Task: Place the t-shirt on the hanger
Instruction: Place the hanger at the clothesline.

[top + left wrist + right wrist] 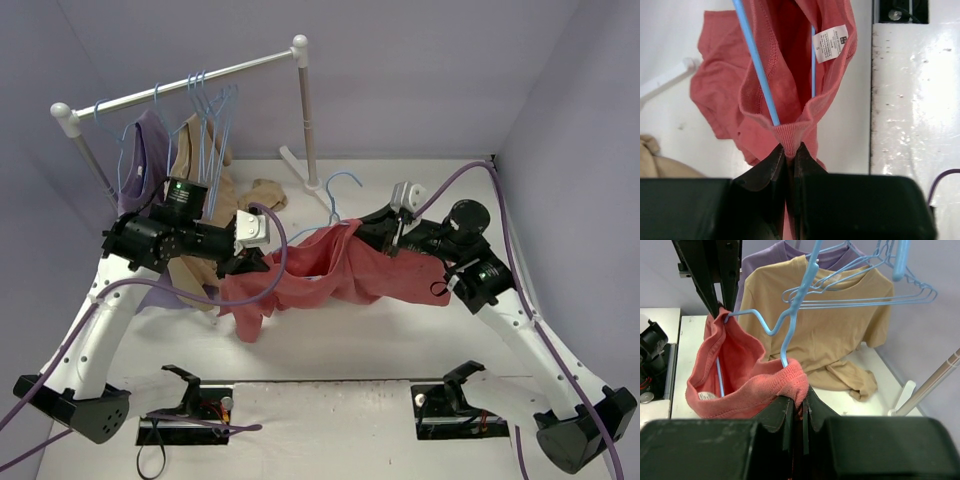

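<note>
Nearest me the white counter [330,345] is flat, hard and scuffed. Above its middle the t-shirt [330,275] sags between my arms, a soft, limp coral knit. My left pincer [790,150] is clamped on the ribbed neck band [790,131], and my right pincer [797,402] is clamped on the opposite side of that band, so the opening is pulled into a long slot. The hanger [758,65], thin slick blue wire, runs through that slot with its hook poking out toward the far side.

To do this step well, I judge I should hold both grips firm, hold the slot taut, and ease the band toward the hook's stem so the wire shoulders seat inside the cloth. The wire is smooth and could tip or slide out, and the loose white label [830,42] may snag.

Farther back a tan shirt [840,335] and a purple top [150,140] hang from a white rail [200,82].
</note>
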`<state>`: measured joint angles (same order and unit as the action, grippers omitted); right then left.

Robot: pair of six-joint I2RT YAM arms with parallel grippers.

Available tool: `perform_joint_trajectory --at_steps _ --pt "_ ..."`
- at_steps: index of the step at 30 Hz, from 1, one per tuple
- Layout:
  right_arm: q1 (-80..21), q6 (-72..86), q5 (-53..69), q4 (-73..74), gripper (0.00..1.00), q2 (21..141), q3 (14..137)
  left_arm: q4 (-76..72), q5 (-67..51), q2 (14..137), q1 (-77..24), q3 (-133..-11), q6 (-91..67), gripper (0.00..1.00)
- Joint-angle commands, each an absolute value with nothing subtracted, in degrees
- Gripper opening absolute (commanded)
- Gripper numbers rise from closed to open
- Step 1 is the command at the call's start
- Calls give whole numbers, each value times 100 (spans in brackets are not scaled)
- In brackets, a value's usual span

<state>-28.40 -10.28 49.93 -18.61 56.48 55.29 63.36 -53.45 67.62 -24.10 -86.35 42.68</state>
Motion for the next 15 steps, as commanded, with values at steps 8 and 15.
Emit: perform_joint_trajectory --at_steps 8,15 --pt "-2918 -835 5186 -2206 0 5388 5247 5854 -6352 7216 -2628 -9132 3103 16" --pt "-2927 -844 5168 -2206 0 5421 5288 5861 -6353 7250 -2704 -8909 3048 10"
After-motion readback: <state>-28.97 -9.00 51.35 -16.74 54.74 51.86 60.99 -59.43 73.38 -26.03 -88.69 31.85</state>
